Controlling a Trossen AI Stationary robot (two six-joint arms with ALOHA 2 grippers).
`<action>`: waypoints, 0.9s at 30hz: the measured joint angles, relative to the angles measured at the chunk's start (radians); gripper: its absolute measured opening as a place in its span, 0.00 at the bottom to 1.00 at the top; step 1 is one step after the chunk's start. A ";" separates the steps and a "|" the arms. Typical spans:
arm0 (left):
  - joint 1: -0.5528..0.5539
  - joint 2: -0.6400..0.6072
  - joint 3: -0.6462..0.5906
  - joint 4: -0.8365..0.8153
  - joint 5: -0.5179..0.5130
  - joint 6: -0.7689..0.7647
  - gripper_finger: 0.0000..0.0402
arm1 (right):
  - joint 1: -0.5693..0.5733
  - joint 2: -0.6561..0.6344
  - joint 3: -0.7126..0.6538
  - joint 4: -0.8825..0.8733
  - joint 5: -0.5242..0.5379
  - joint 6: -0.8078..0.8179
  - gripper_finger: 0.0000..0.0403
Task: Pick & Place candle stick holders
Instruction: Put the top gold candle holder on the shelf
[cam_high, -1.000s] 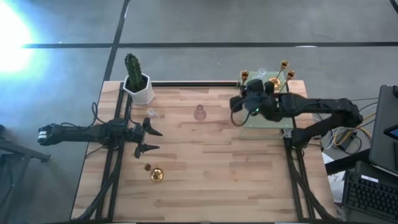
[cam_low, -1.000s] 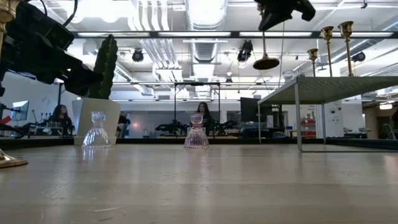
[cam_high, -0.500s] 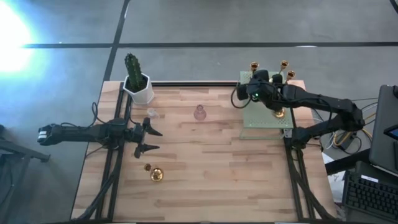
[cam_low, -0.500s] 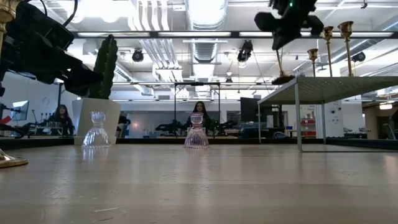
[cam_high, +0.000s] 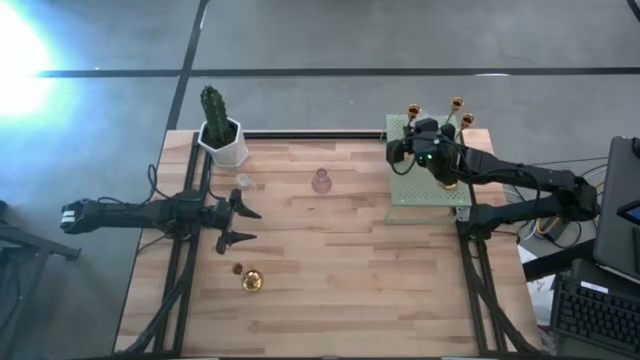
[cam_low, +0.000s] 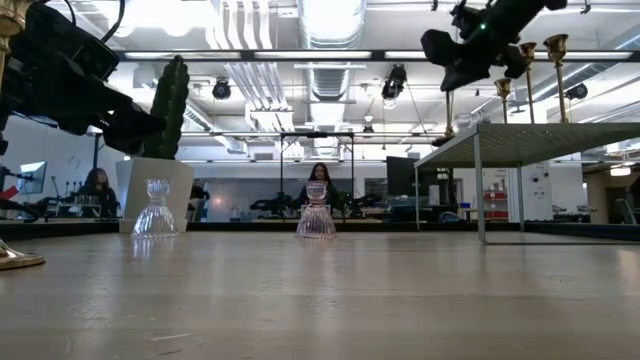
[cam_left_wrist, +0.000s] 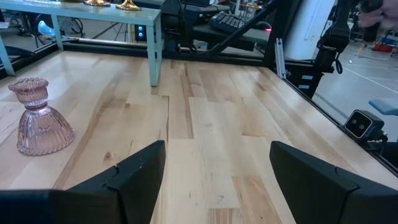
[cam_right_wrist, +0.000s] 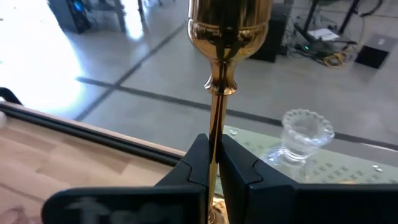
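My right gripper (cam_high: 408, 138) is over the raised pale green platform (cam_high: 420, 192) at the table's far right, shut on a tall gold candle stick holder (cam_right_wrist: 229, 25). Other gold holders (cam_high: 457, 103) (cam_high: 467, 120) (cam_high: 448, 182) and a clear glass one (cam_right_wrist: 303, 134) stand on the platform. A pink glass holder (cam_high: 321, 181) and a clear one (cam_high: 243, 182) stand on the table. A gold holder (cam_high: 250, 281) stands near my left gripper (cam_high: 240, 225), which is open and empty at the table's left. My right gripper pinches the gold holder's thin stem (cam_right_wrist: 216, 134), below the cup, between its two fingers. The fingers come roughly level from the table's right side and lie across the stem. The holder stands upright. Its stem (cam_low: 449, 105) reaches down to the platform top, and the gripper hides its base.
A white pot with a green cactus (cam_high: 220, 130) stands at the far left corner. The platform stands on thin legs (cam_low: 479, 185) above the table. Bare wood lies between the two arms (cam_high: 330, 260). A person sits in the room behind (cam_low: 325, 180).
My right gripper has gone toward the table's far right corner with the gold holder, staying shut on its stem. The holder hung clear beside the platform's edge; it has come down over the platform, among the other holders.
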 joint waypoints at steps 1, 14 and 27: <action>0.000 0.000 0.000 0.000 0.000 0.000 0.73 | -0.001 -0.014 -0.020 0.029 -0.001 -0.008 0.03; 0.000 0.000 0.000 0.000 0.000 0.000 0.73 | -0.016 -0.051 -0.085 0.099 -0.007 -0.126 0.03; 0.000 0.000 0.000 0.000 0.000 0.000 0.73 | -0.075 -0.020 -0.082 0.125 -0.065 -0.120 0.03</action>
